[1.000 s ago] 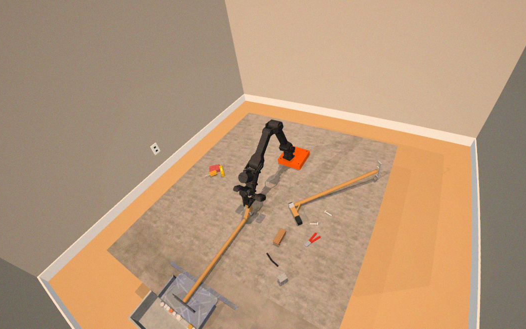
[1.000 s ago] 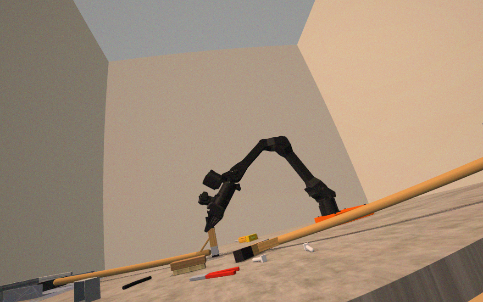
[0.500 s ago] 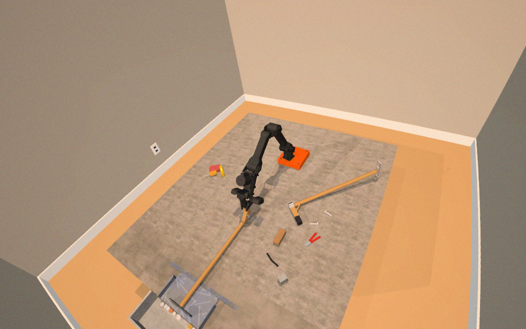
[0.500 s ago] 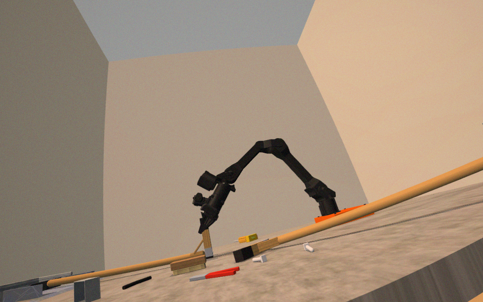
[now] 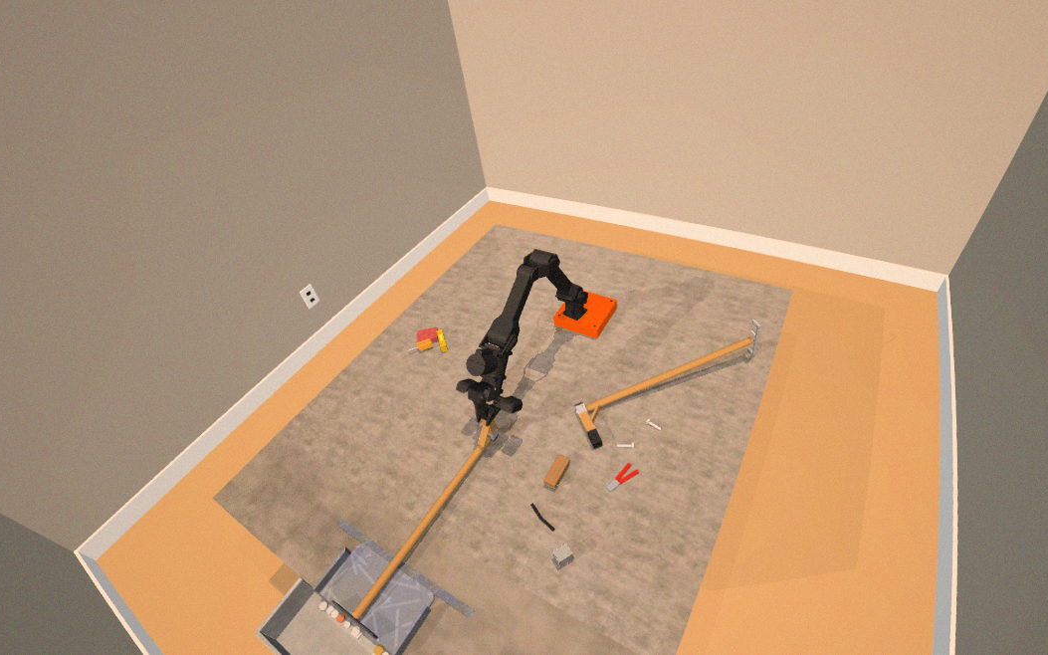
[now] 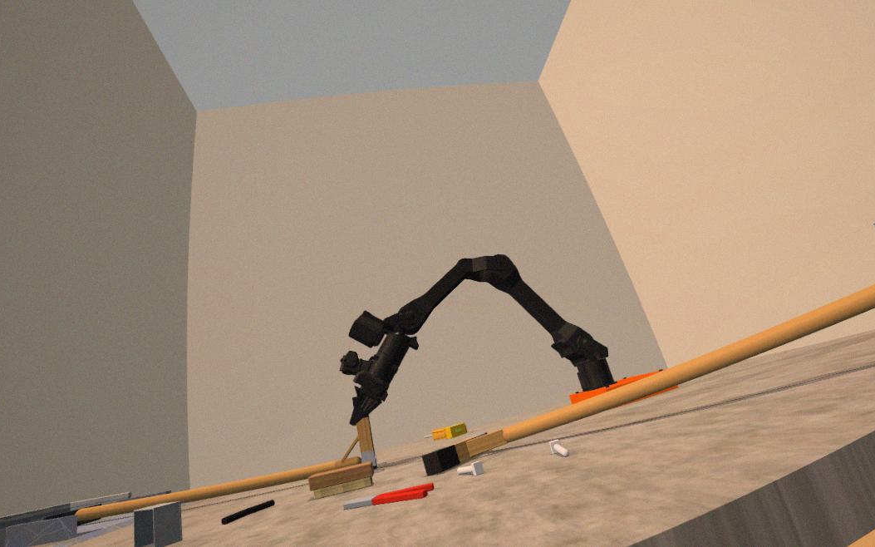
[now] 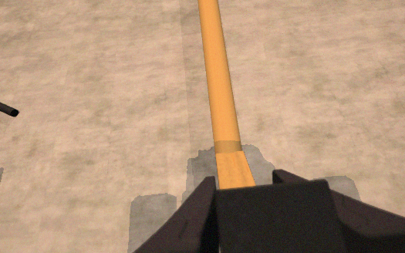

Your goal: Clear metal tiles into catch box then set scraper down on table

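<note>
My gripper (image 5: 485, 420) (image 6: 357, 421) (image 7: 244, 182) is shut on the wooden upright grip of the long scraper. The scraper's round handle (image 5: 440, 506) (image 6: 223, 484) (image 7: 223, 96) runs low over the table to the steel bench plate (image 5: 401, 597). Its dark blade (image 5: 365, 629) is at the plate's far side, close to the catch box (image 5: 280, 610). Several small white and orange tiles (image 5: 340, 619) lie in a row just beyond the blade, with a yellow one (image 5: 378, 650) at the picture's bottom edge. I cannot tell whether they lie on the plate's edge or inside the box.
A second long tool (image 5: 666, 375) (image 6: 705, 372) lies right of the arm. Between it and the plate are a wooden block (image 5: 556, 471) (image 6: 341, 476), red-handled pliers (image 5: 623, 476) (image 6: 396, 495), a black rod (image 5: 542, 517) (image 6: 248, 511), a grey block (image 5: 562, 556) (image 6: 157, 524) and two white bolts.
</note>
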Controlling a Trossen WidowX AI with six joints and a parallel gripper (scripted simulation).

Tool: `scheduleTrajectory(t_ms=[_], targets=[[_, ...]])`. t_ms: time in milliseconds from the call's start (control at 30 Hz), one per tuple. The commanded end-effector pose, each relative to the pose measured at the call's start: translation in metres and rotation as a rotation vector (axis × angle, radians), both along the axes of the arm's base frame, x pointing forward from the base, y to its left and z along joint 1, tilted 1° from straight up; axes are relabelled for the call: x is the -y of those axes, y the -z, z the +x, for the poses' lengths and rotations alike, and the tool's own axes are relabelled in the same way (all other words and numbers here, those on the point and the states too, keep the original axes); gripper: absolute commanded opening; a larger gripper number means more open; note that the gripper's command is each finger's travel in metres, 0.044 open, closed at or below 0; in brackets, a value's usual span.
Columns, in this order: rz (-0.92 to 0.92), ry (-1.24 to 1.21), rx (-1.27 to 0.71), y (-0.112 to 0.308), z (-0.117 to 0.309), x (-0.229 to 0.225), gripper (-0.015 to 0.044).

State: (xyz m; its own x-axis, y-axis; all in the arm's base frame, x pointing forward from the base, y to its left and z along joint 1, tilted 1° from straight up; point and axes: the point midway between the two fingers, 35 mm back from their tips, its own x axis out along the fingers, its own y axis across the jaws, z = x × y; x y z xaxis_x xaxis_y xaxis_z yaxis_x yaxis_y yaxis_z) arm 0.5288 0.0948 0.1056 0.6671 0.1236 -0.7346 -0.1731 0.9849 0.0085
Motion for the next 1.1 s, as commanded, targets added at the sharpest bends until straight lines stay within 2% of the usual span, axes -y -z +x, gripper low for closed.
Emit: scheduleTrajectory(t_ms=[0,500,1067], targets=[[0.0,0.0,-0.001,0.0,-0.001,0.0,0.0],[0.001,0.001,0.004,-0.001,0.0,0.0,0.0],[0.001,0.001,0.004,-0.007,-0.022,0.004,0.0]])
